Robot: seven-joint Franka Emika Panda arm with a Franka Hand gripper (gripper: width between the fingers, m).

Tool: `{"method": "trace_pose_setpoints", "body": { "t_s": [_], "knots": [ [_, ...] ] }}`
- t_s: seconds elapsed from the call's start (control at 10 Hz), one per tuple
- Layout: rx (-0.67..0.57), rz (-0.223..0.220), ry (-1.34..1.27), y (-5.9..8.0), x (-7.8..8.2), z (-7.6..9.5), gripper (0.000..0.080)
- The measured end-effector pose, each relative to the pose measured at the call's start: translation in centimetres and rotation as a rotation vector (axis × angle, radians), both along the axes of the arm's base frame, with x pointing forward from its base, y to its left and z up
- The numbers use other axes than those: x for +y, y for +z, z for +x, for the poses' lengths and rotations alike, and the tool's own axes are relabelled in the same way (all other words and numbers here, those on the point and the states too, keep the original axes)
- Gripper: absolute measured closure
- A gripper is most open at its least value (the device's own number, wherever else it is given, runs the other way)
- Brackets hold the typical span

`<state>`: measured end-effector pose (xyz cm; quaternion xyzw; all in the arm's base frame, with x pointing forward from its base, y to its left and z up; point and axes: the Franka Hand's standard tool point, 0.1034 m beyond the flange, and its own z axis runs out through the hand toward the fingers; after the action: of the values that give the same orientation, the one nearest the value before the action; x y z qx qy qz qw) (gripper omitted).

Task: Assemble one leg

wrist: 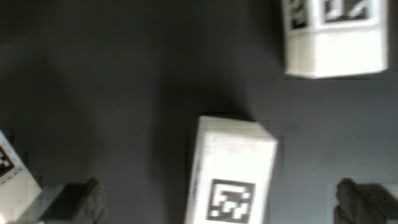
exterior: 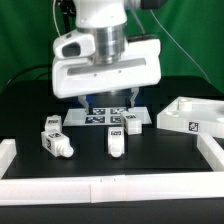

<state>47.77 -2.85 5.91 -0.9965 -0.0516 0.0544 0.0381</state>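
Black table, pincer spread wide, empty, hovering over a white leg

On the black table we count four small white tagged plastic legs: centre leg, rear leg, and, at the exterior view's left, farther leg and nearer leg; thin white marker board behind; white tray-like board opposite.

Smooth white plastic leg; matt black table; glossy white arm casing
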Motion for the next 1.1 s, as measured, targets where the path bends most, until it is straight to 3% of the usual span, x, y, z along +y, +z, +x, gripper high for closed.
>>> {"method": "trace_pose_setpoints", "body": {
  "t_s": [0.3,0.6,0.7,0.9,1.1],
  "knots": [
    [0.002,-0.005,0.004,-0.2,0.5,0.1,0.0151],
    [0.020,-0.014,-0.071,-3.3,1.0,3.2,0.0151],
    [0.013,-0.017,-0.068,-4.1,1.1,3.5,0.0151],
    [-0.007,-0.026,-0.060,-5.2,1.8,2.6,0.0151],
    [-0.004,-0.026,-0.051,-5.3,2.1,2.4,0.0163]
  ]
}}
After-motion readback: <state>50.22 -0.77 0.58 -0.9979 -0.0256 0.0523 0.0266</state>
